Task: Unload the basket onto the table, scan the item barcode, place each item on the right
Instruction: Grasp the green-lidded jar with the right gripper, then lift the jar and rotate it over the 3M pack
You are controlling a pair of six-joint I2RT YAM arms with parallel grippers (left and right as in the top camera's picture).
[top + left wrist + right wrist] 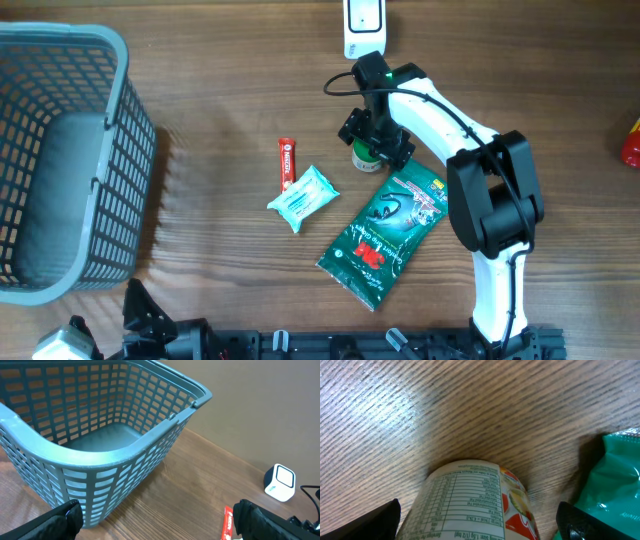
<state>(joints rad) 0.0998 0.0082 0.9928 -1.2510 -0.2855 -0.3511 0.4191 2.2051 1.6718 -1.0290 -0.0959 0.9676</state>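
A small cup (366, 158) with a nutrition label (467, 502) stands on the wooden table, just left of a green packet (385, 228). My right gripper (376, 140) hangs over it, open, with one finger on each side of the cup and a gap at both; in the right wrist view the gripper (480, 525) straddles the cup without touching it. The white scanner (363, 25) stands at the table's far edge, also seen in the left wrist view (280, 482). My left gripper (157, 521) is open and empty, high above the table by the basket at the near left.
A blue-grey mesh basket (120, 140) fills the left side. A red bar (286, 163) and a light-blue wipes pack (303, 198) lie in the middle. The green packet's edge (615, 480) lies close to the right finger. A red object (632, 145) sits at the right edge.
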